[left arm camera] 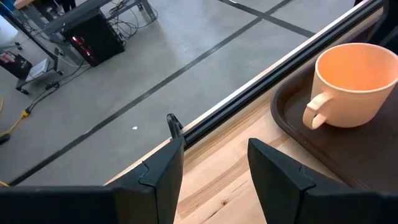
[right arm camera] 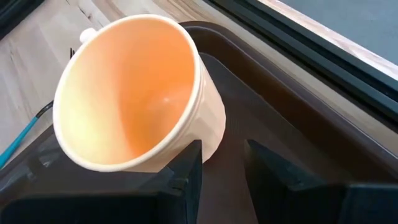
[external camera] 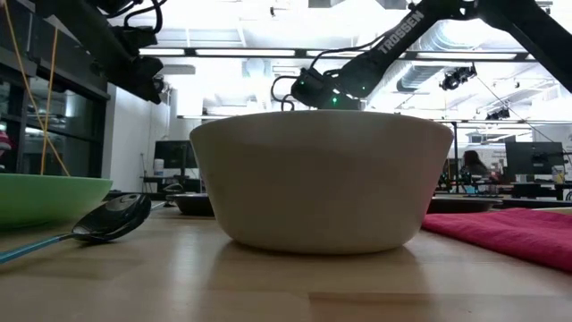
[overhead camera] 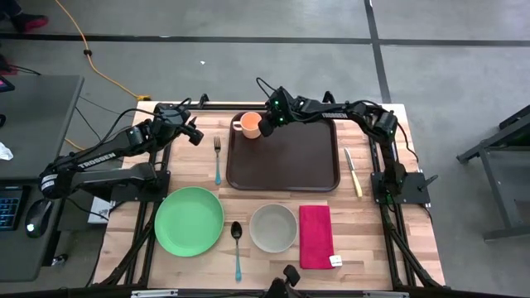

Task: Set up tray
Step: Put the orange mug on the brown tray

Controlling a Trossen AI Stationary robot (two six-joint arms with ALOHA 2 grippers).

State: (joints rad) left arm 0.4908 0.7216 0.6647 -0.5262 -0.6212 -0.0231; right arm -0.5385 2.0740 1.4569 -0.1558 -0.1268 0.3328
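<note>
We see the tray (overhead camera: 286, 161) at the table's far centre with an orange mug (overhead camera: 248, 125) standing in its far-left corner. The right gripper (overhead camera: 267, 124) sits just beside the mug, fingers parted, not pinching it. The left gripper (overhead camera: 195, 135) hovers spread and empty left of the tray, above a fork (overhead camera: 218, 157).
</note>
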